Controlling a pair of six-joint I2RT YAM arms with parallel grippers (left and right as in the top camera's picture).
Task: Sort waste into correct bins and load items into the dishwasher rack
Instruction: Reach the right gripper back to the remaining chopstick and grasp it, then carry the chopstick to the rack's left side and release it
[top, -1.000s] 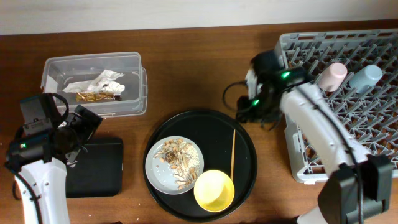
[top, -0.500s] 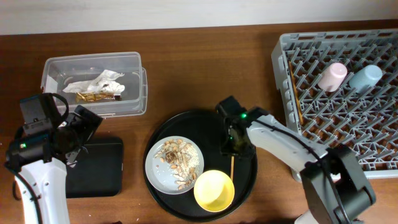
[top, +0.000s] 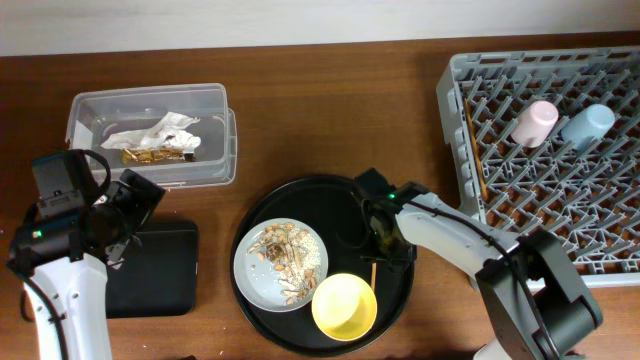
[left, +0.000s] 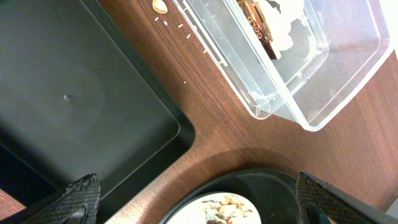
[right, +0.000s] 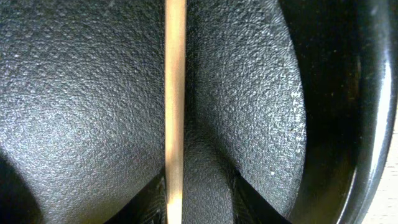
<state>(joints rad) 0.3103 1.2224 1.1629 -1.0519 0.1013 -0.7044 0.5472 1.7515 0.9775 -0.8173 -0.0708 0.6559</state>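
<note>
My right gripper (top: 384, 238) is down on the large round black tray (top: 330, 205), closing on a wooden chopstick (top: 373, 271); in the right wrist view the chopstick (right: 175, 74) runs between the still-parted finger pads (right: 186, 143). The other chopstick (top: 472, 150) lies in the light-grey rack (top: 455, 215), with the pink cup (top: 535, 122) and blue cup (top: 587, 124). The grey plate (top: 250, 272) holds food scraps (top: 285, 258) beside the yellow bowl (top: 344, 305). The wrapper (top: 150, 136) lies in the clear tub (top: 218, 160). My left gripper (top: 135, 205) is open and empty over the black rectangular tray (top: 155, 275).
In the left wrist view my open left fingers (left: 205, 208) frame the black tray's corner (left: 93, 112), the tub (left: 323, 93) and the plate's scraps (left: 227, 205). A beige scrap (left: 160, 6) and rice grains lie on the wood beside the tub.
My right arm swung from the rack's left edge down to the round tray and is closing on the chopstick there. One chopstick now shows in the rack. The left arm has not moved.
</note>
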